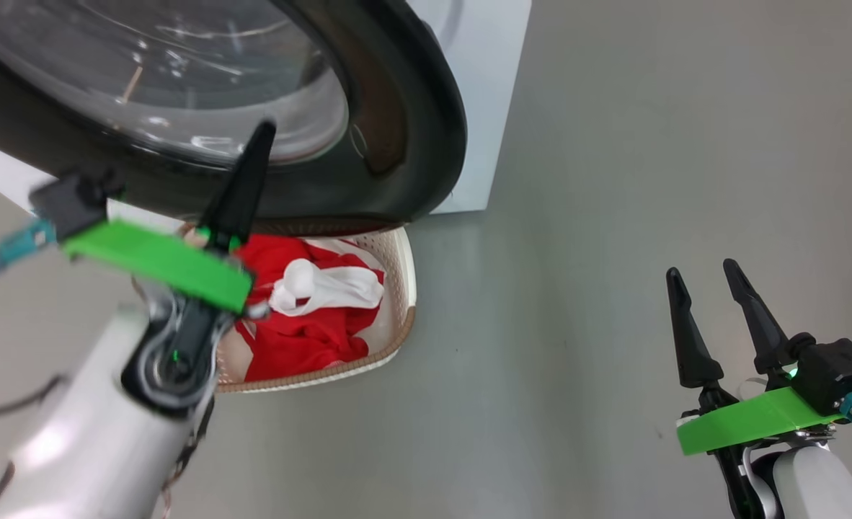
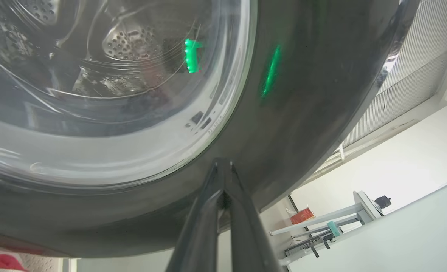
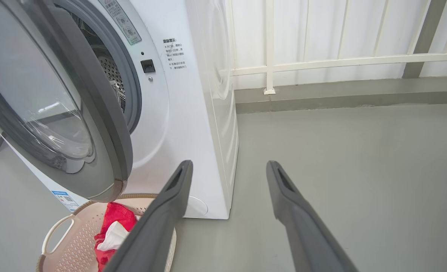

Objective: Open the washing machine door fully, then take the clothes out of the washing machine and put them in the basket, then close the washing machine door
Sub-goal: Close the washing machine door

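Glossy black washing machine door (image 1: 426,144), perforated steel drum (image 2: 129,41), plastic basket (image 1: 403,281), cloth clothes (image 1: 296,346), matt floor (image 1: 613,252)

Just ahead of the left jaws: washing machine door (image 1: 426,144). Beneath it, well left of the right jaws: basket (image 1: 406,274), clothes (image 1: 289,346) inside.
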{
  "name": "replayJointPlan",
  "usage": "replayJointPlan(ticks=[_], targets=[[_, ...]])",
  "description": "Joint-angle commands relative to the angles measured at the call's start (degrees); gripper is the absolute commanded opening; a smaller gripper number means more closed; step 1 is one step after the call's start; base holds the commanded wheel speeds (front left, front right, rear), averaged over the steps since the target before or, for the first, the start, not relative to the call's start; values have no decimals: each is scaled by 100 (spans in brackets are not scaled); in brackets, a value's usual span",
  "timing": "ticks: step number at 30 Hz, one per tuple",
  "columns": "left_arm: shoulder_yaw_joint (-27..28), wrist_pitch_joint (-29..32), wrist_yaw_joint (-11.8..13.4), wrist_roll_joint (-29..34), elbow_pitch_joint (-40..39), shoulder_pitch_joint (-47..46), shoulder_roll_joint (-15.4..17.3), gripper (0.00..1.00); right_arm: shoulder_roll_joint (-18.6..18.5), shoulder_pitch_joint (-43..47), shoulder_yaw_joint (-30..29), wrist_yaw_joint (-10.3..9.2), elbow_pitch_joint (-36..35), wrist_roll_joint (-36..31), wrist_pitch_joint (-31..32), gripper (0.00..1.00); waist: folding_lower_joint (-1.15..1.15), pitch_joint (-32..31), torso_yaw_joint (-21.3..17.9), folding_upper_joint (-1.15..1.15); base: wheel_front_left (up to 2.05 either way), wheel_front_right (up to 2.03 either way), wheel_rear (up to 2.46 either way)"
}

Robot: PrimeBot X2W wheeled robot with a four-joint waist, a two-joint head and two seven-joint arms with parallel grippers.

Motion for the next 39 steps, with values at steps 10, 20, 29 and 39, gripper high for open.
replayJointPlan(ticks=[10, 20, 29, 39], targets=[[-99, -589, -33, 238, -245, 1018, 697, 100, -24, 153, -10, 43, -129, -48, -37, 100, 0, -257, 174, 0, 0, 0, 0], [910, -623, -33, 1077, -227, 2315, 622, 100, -101, 365, -94, 43, -152, -41, -37, 100, 0, -430, 260, 0, 0, 0, 0], [2013, -624, -33, 2603, -200, 3245, 294, 100, -154, 548, -218, 43, -178, -20, -37, 100, 0, -514, 341, 0, 0, 0, 0], [3253, -624, -33, 4936, -659, 3876, -198, 100, -160, 684, -316, 43, -227, -13, -37, 100, 0, -639, 322, 0, 0, 0, 0]])
